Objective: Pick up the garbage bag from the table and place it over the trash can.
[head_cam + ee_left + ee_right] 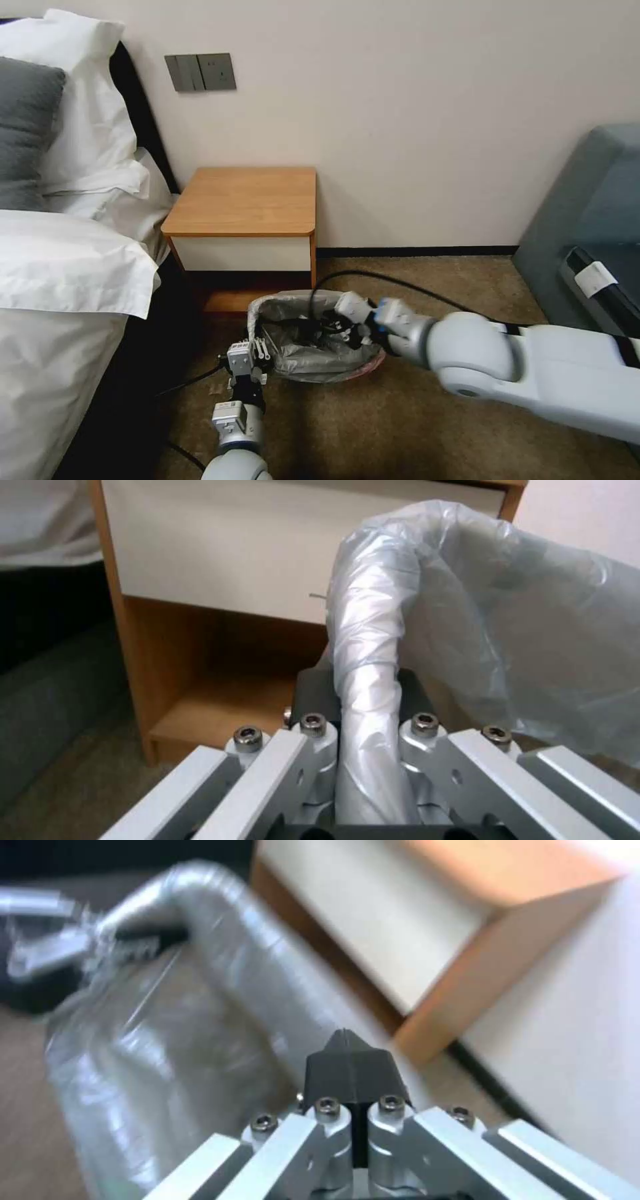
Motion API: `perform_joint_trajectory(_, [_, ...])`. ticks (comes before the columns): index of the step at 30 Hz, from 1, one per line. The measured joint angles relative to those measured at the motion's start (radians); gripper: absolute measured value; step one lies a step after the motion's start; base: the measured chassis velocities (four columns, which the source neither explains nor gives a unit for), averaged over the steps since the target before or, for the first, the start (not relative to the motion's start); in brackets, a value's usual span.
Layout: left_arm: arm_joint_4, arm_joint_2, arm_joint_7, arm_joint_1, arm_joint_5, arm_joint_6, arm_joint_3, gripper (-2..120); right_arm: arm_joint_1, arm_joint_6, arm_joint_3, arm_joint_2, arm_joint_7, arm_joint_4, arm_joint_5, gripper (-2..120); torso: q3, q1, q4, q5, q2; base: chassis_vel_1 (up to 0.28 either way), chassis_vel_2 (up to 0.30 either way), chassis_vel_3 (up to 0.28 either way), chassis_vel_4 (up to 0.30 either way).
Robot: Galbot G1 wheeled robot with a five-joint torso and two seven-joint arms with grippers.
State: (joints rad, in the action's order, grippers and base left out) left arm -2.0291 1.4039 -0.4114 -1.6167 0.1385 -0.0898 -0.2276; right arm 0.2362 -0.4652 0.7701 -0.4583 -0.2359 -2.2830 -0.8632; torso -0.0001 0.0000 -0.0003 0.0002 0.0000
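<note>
Fitting stage: the thin, crinkly grey semi-transparent garbage bag (313,350) with a pink-red edge already drapes over the small trash can (257,312), low in the centre of the head view on the carpet, just before the orange-brown wooden nightstand (247,200). The left tool (370,760) pinches the plastic-wrapped rim at the can's near left corner. The right tool (352,1075), pads pressed together on nothing visible, hovers at the far right rim. The next move probably calls for pulling the slack, bunched film down over the right side.
</note>
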Motion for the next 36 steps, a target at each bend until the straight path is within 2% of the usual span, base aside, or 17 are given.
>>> perform_joint_trajectory(4, [-0.004,0.005,-0.004,0.01,0.03,0.008,-0.001,7,0.087,0.069,-0.094,0.054,-0.001,-0.039,0.049,0,0.0,0.0,0.0003,-0.0003,0.0,0.0,0.0,0.0,0.0])
perform_joint_trajectory(9, [-0.007,0.016,-0.01,0.019,0.065,0.019,-0.002,7,0.197,0.164,-0.174,0.057,-0.035,-0.032,0.112,0,0.0,0.0,0.0003,-0.0002,0.0,0.0,0.0,0.0,0.0])
perform_joint_trajectory(11, [-0.012,0.032,-0.011,0.018,0.096,0.022,-0.008,7,0.38,0.298,-0.359,0.004,-0.058,0.044,0.215,0,0.0,0.0,0.0006,-0.0002,0.0,0.0,0.0,0.0,0.0])
perform_joint_trajectory(12, [-0.012,0.032,-0.011,0.018,0.096,0.022,-0.008,7,0.38,0.298,-0.359,0.004,-0.058,0.044,0.215,0,0.0,0.0,0.0006,-0.0002,0.0,0.0,0.0,0.0,0.0])
perform_joint_trajectory(14, [-0.017,0.037,-0.012,0.016,0.119,0.027,-0.009,7,0.597,0.39,-0.572,-0.086,-0.06,0.098,0.312,0,0.0,0.0,0.0011,-0.0003,0.0,0.0,0.0,0.0,0.0])
perform_joint_trajectory(15, [-0.017,0.037,-0.012,0.016,0.119,0.027,-0.009,7,0.597,0.39,-0.572,-0.086,-0.06,0.098,0.312,0,0.0,0.0,0.0011,-0.0003,0.0,0.0,0.0,0.0,0.0])
perform_joint_trajectory(17, [-0.027,0.032,-0.013,0.016,0.153,0.041,-0.01,7,0.828,0.507,-0.754,-0.201,-0.083,0.145,0.389,0,0.0,0.0,0.0,0.0003,0.0,0.0,0.0,0.0,0.0])
perform_joint_trajectory(18, [-0.027,0.032,-0.013,0.016,0.153,0.041,-0.01,7,0.828,0.507,-0.754,-0.201,-0.083,0.145,0.389,0,0.0,0.0,0.0,0.0003,0.0,0.0,0.0,0.0,0.0])
perform_joint_trajectory(20, [-0.036,0.023,-0.014,0.016,0.196,0.057,-0.011,7,0.96,0.635,-0.854,-0.309,-0.1,0.205,0.503,3,0.0,0.0,-0.0001,0.0001,0.0,0.0,0.0,0.0,0.0])
perform_joint_trajectory(24, [-0.043,0.017,-0.015,0.019,0.228,0.07,-0.011,7,1.01,0.71,-0.907,-0.377,-0.094,0.244,0.582,11,0.0,0.0,0.0002,-0.0004,0.0,0.0,0.0,0.0,0.0])
perform_joint_trajectory(27, [-0.045,0.001,-0.015,0.024,0.265,0.086,-0.011,7,1.084,0.791,-0.981,-0.476,-0.07,0.29,0.674,30,0.0,0.0,0.0005,-0.0003,0.0,0.0,0.0,0.0,0.0])
perform_joint_trajectory(28, [-0.045,0.001,-0.015,0.024,0.265,0.086,-0.011,7,1.084,0.791,-0.981,-0.476,-0.07,0.29,0.674,30,0.0,0.0,0.0005,-0.0003,0.0,0.0,0.0,0.0,0.0])
perform_joint_trajectory(30, [-0.045,-0.008,-0.015,0.031,0.296,0.099,-0.011,7,1.128,0.809,-1.014,-0.535,-0.059,0.299,0.695,41,0.0,0.0,0.0003,-0.0002,0.0,0.0,0.0,0.0,0.0])
perform_joint_trajectory(31, [-0.045,-0.008,-0.015,0.031,0.296,0.099,-0.011,7,1.128,0.809,-1.014,-0.535,-0.059,0.299,0.695,41,0.0,0.0,0.0003,-0.0002,0.0,0.0,0.0,0.0,0.0])
perform_joint_trajectory(33, [-0.045,-0.013,-0.016,0.038,0.322,0.112,-0.01,7,1.152,0.824,-1.039,-0.578,-0.048,0.307,0.717,52,0.0,0.0,0.0003,-0.0005,0.0,0.0,0.0,0.0,0.0])
perform_joint_trajectory(35, [-0.036,-0.018,-0.016,0.048,0.336,0.115,-0.011,7,1.172,0.852,-1.071,-0.633,-0.027,0.323,0.754,58,0.0,0.0,0.0003,-0.0002,0.0,0.0,0.0,0.0,0.0])
perform_joint_trajectory(36, [-0.036,-0.018,-0.016,0.048,0.336,0.115,-0.011,7,1.172,0.852,-1.071,-0.633,-0.027,0.323,0.754,58,0.0,0.0,0.0003,-0.0002,0.0,0.0,0.0,0.0,0.0])
